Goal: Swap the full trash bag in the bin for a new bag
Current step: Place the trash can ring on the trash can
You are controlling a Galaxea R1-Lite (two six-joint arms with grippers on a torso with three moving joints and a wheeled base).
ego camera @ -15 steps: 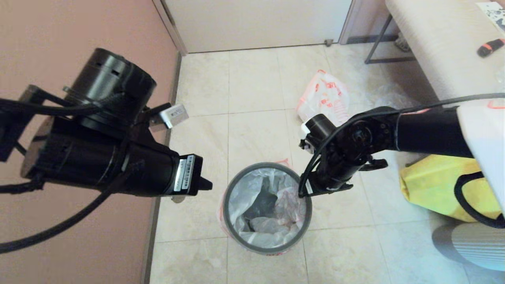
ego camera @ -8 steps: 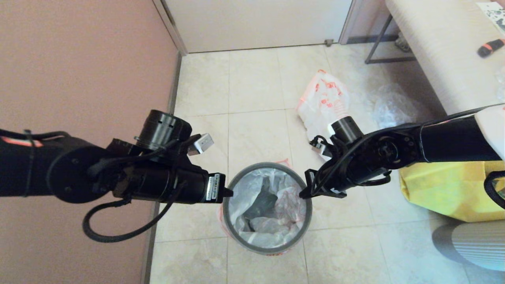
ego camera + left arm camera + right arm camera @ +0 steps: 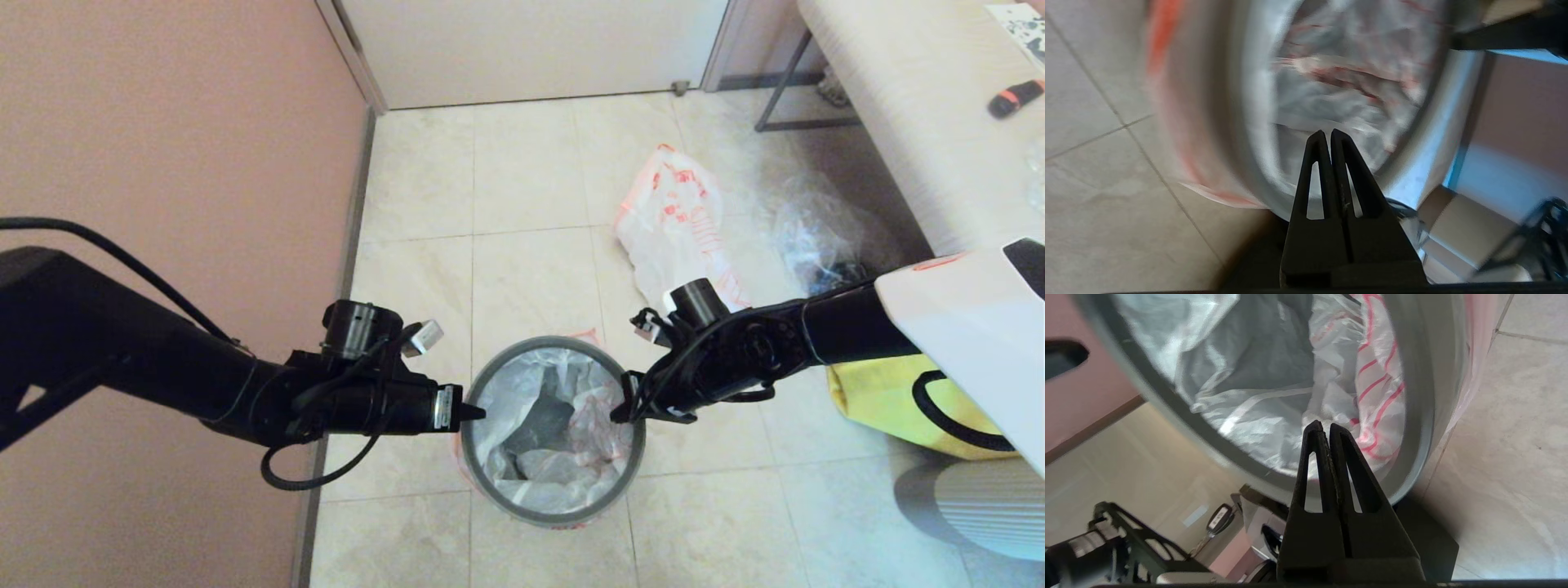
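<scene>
The bin stands on the floor tiles, its grey hoop (image 3: 555, 513) round the rim. Inside it sits an empty bag (image 3: 571, 469), translucent white with red print and the grey bin showing through. My left gripper (image 3: 475, 412) is shut and empty, its tip at the hoop's left side. My right gripper (image 3: 620, 414) is shut and empty at the hoop's right side. The left wrist view shows the left gripper (image 3: 1327, 132) over the hoop (image 3: 1249, 134). The right wrist view shows the right gripper (image 3: 1323, 424) above the bag (image 3: 1257, 416), inside the hoop (image 3: 1419, 396). Another white bag (image 3: 673, 216) lies limp on the floor beyond the bin.
A clear crinkled bag of dark items (image 3: 816, 237) lies right of the limp white bag. A yellow fabric bag (image 3: 886, 396) sits on the floor to the bin's right. The pink wall (image 3: 163, 163) runs close on the left. A bench (image 3: 914, 106) stands at the back right.
Both arms have come down and inward to the bin's rim, the left from high near the camera. The bin and the bags have not moved.
</scene>
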